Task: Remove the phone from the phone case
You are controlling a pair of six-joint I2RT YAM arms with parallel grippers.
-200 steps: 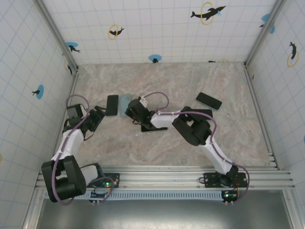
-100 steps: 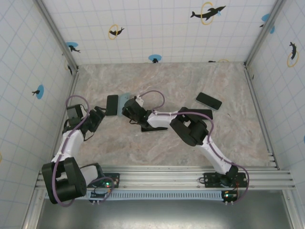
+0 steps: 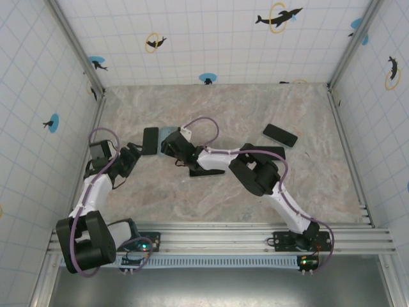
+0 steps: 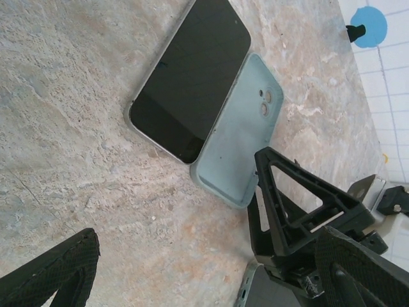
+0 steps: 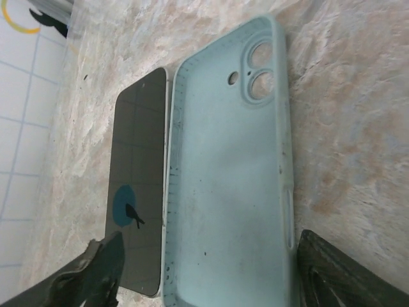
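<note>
Overhead view: the phone (image 3: pixel 150 141) lies flat on the desk (image 3: pixel 255 109), screen up, fully out of the phone case (image 3: pixel 167 133). The pale blue case lies at the phone's 3 o'clock, long edges touching or almost so. The right claw (image 3: pixel 169 146) sits over the near end of the case, with the phone at its 10 o'clock. The left claw (image 3: pixel 132 155) is just short of the phone, which lies at its 1 o'clock. A second dark phone (image 3: pixel 280 135) rests well apart at 3 o'clock.

Left wrist view: the left claw (image 4: pixel 204 281) stands wide and holds nothing. Its fingertips (image 4: pixel 57 272) sit at the lower corners of the frame. The phone (image 4: pixel 192 77) lies at 12 o'clock, clear of both fingertips. The phone case (image 4: pixel 239 150) lies beside it, hollow side up, camera cut-outs at its far end. A black finger of the right claw (image 4: pixel 300 211) stands at the near end of the case.

Right wrist view: the right claw (image 5: pixel 211 288) is spread wider than the case and grips nothing. Its fingers (image 5: pixel 89 275) flank the near end of the empty phone case (image 5: pixel 233 185), which extends towards 12 o'clock. The phone (image 5: pixel 137 185) lies along the case's 9 o'clock edge, its near corner beneath the left-hand finger.
</note>
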